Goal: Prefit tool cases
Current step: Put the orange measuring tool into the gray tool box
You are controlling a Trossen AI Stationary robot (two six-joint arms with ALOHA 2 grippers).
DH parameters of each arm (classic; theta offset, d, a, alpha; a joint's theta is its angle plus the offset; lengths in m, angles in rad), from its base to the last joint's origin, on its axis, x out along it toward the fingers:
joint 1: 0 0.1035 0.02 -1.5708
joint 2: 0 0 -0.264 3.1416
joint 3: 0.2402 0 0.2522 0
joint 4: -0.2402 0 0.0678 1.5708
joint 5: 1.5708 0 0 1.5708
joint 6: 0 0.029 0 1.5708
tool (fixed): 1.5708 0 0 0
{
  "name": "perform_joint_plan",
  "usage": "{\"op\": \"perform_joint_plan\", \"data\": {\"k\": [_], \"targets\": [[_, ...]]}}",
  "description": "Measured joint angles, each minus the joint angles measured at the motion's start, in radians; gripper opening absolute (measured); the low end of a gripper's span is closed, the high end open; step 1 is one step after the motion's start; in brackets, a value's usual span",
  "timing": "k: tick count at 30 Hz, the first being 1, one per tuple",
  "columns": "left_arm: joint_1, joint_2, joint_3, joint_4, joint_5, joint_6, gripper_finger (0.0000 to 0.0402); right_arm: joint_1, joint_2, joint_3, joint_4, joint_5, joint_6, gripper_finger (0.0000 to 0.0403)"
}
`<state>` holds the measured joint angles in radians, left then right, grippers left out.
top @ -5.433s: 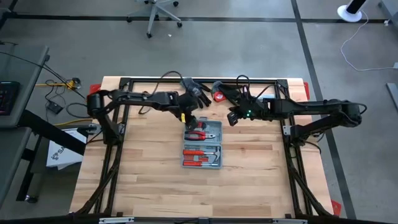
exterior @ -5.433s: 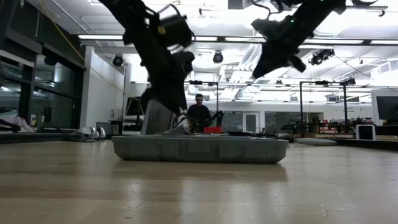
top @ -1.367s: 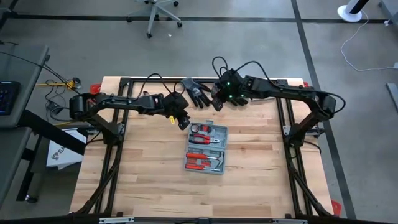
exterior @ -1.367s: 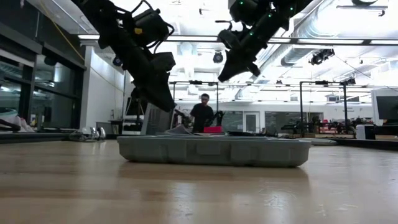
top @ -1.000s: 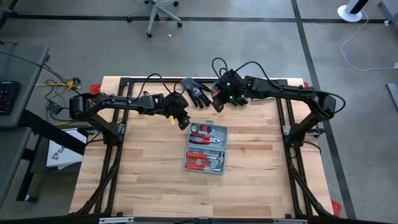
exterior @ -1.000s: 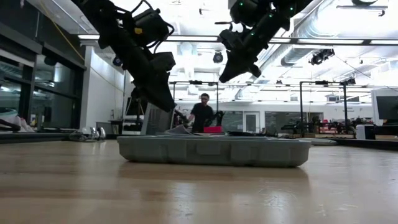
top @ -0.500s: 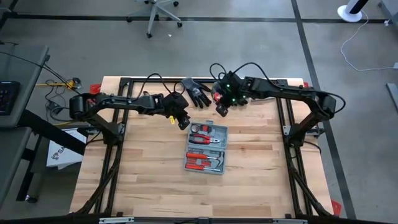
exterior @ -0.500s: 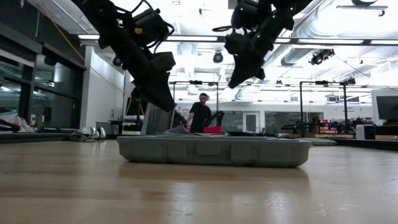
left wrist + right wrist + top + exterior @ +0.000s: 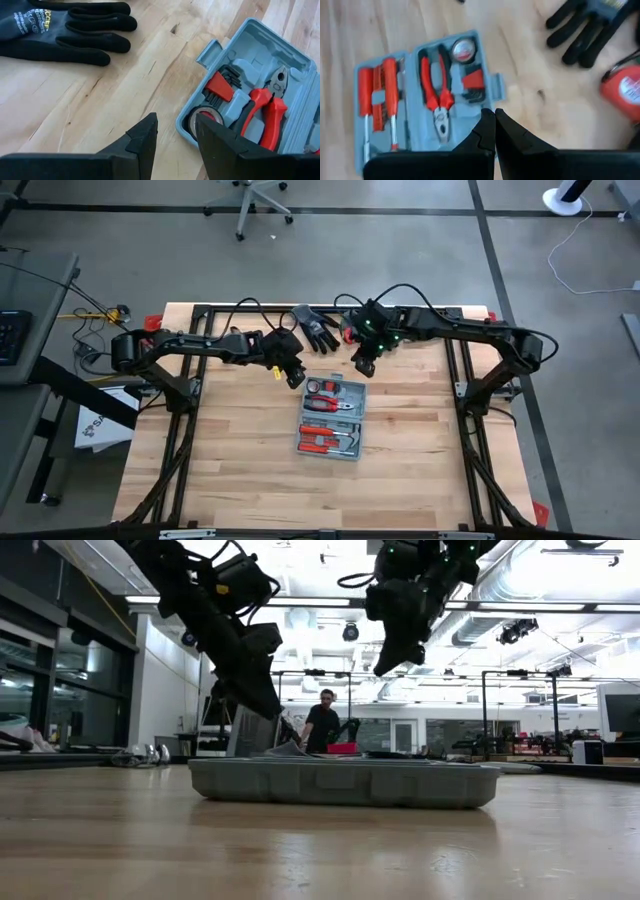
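A black glove [image 9: 313, 326] lies at the far middle of the wooden table [image 9: 240, 470], with a round red item [image 9: 622, 89] just to its right; that item is a tape measure. On the glove's cuff in the left wrist view there is pale lettering, too small to read with certainty. The tool case [image 9: 329, 417] lies open and flat near the table's centre, showing red-handled pliers [image 9: 262, 114], a small roll of tape [image 9: 206, 117] and red-handled drivers [image 9: 380, 95] in its grey moulded tray. Nothing rests on the case or covers it. The left gripper [image 9: 291, 375] hangs just off the case's far left corner, its fingers [image 9: 139, 142] parted with only bare wood between them, clear of the case. The right gripper [image 9: 361, 364] hangs above the table just beyond the case's far right corner, its fingers pressed together on nothing. In the low view a person [image 9: 322, 726] stands in the room behind the table.
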<state>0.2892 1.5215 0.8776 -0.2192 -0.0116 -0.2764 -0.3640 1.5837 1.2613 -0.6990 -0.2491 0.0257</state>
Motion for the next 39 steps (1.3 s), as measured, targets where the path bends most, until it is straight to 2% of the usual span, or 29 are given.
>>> {"op": "perform_joint_plan", "data": {"k": [4, 7, 12, 17, 22, 26, 31, 35, 39], "targets": [[0.0, 0.003, 0.0, 0.05, -0.063, 0.092, 0.0126, -0.041, 0.012, 0.001, 0.082, 0.097, 0.003, 0.0], [0.0, 0.003, 0.0, 0.098, -0.114, 0.137, 0.0126, -0.117, 0.068, 0.002, 0.122, 0.07, 0.066, 0.0], [0.0, 0.004, 0.0, 0.145, -0.122, 0.138, 0.0126, -0.218, 0.185, 0.002, 0.149, 0.034, 0.174, 0.0], [0.0, 0.004, -0.001, 0.151, -0.122, 0.06, 0.0126, -0.249, 0.259, 0.002, 0.183, 0.09, 0.228, 0.0], [-0.002, 0.004, -0.001, 0.157, -0.086, -0.16, 0.0126, -0.265, 0.336, 0.076, 0.176, 0.098, 0.222, 0.0], [-0.003, 0.003, -0.001, 0.157, -0.021, -0.219, 0.0126, -0.28, 0.416, 0.202, 0.092, 0.1, 0.18, 0.0], [-0.005, 0.003, -0.001, 0.137, -0.015, -0.218, 0.0126, -0.293, 0.511, 0.308, 0.005, 0.102, 0.156, 0.0], [-0.005, 0.003, -0.001, 0.126, -0.017, -0.218, 0.0126, -0.298, 0.547, 0.318, -0.075, 0.101, 0.115, 0.0], [-0.008, 0.003, -0.001, 0.104, -0.018, -0.216, 0.0126, -0.295, 0.536, 0.272, -0.123, 0.092, 0.08, 0.0]]}}
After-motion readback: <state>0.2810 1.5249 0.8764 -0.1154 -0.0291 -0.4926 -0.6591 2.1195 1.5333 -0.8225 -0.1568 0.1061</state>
